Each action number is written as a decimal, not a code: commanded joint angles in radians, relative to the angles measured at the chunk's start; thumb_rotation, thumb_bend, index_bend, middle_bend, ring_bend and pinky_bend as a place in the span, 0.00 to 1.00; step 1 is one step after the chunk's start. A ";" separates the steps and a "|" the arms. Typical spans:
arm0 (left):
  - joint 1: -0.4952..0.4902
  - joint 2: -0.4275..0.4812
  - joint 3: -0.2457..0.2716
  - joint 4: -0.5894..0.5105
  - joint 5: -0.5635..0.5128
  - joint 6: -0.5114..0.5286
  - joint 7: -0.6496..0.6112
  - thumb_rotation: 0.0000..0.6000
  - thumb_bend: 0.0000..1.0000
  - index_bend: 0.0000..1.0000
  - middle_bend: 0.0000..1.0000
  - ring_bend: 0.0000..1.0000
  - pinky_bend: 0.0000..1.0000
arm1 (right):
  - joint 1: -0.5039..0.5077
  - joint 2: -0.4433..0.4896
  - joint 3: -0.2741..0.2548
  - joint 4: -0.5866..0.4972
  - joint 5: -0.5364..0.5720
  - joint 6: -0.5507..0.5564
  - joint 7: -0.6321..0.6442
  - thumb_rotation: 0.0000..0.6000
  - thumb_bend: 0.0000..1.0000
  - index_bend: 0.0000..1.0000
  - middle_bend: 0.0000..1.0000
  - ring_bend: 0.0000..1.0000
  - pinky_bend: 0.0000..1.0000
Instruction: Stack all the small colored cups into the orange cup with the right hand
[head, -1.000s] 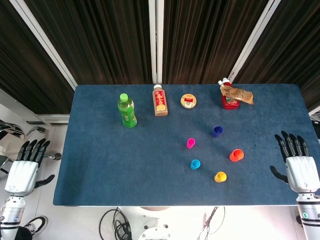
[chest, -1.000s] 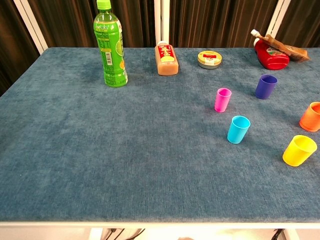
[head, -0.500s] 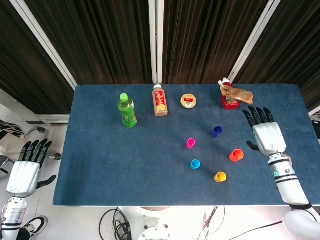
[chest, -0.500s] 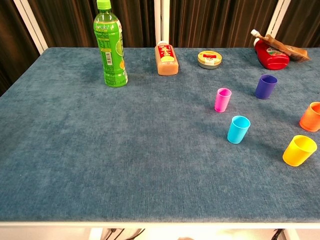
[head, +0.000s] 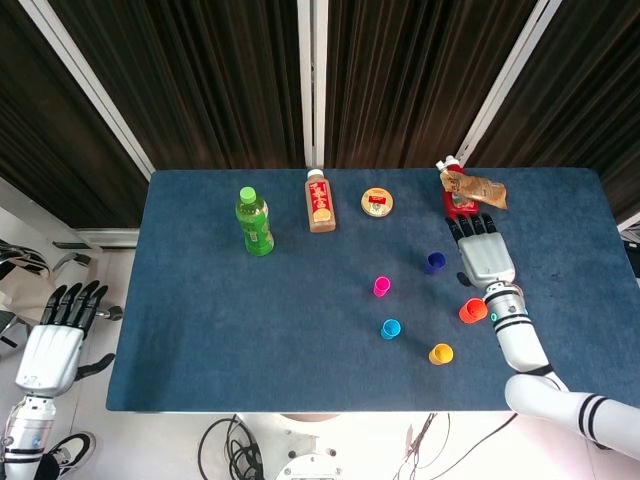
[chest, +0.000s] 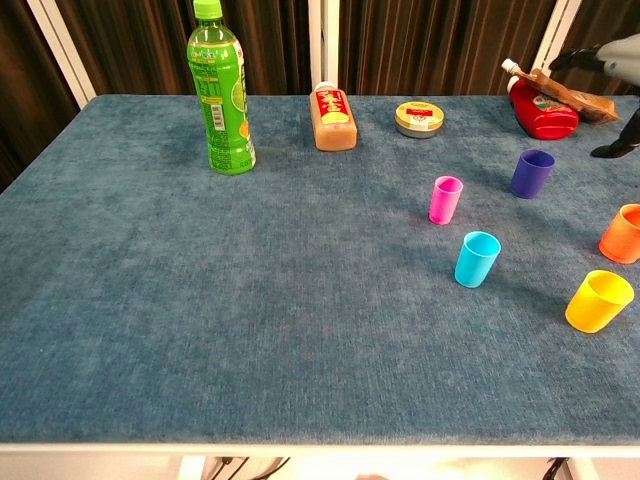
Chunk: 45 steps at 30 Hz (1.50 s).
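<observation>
Five small cups stand apart on the blue table (head: 250, 320): magenta (head: 381, 287), dark blue (head: 434, 262), cyan (head: 390, 328), yellow (head: 440, 353) and the orange cup (head: 472, 310). My right hand (head: 484, 254) hovers flat with fingers spread, just right of the dark blue cup and above the orange one, holding nothing. The chest view shows only its edge (chest: 620, 60) at the top right, beside the dark blue cup (chest: 531, 173) and orange cup (chest: 622, 233). My left hand (head: 55, 335) hangs open off the table's left side.
Along the back stand a green bottle (head: 254, 222), a brown drink bottle (head: 319, 201), a round tin (head: 377, 203) and a red ketchup bottle with a wrapper (head: 462, 192), right behind my right hand.
My right hand has swept from the table's right edge inward and leftward, coming over the spot between the dark blue and orange cups. The cups have not moved.
</observation>
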 joint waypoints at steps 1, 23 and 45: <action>0.001 0.003 0.001 -0.005 0.004 0.003 0.002 1.00 0.03 0.02 0.03 0.00 0.00 | 0.031 -0.057 -0.016 0.064 0.023 -0.012 -0.014 1.00 0.15 0.00 0.08 0.00 0.00; 0.008 0.003 0.008 -0.002 -0.007 -0.008 0.006 1.00 0.03 0.02 0.03 0.00 0.00 | 0.078 -0.199 -0.052 0.222 0.025 -0.005 0.044 1.00 0.22 0.23 0.25 0.00 0.00; 0.008 0.003 0.007 0.012 -0.011 -0.012 -0.014 1.00 0.03 0.02 0.03 0.00 0.00 | 0.079 -0.266 -0.057 0.313 -0.012 0.012 0.077 1.00 0.26 0.40 0.40 0.05 0.00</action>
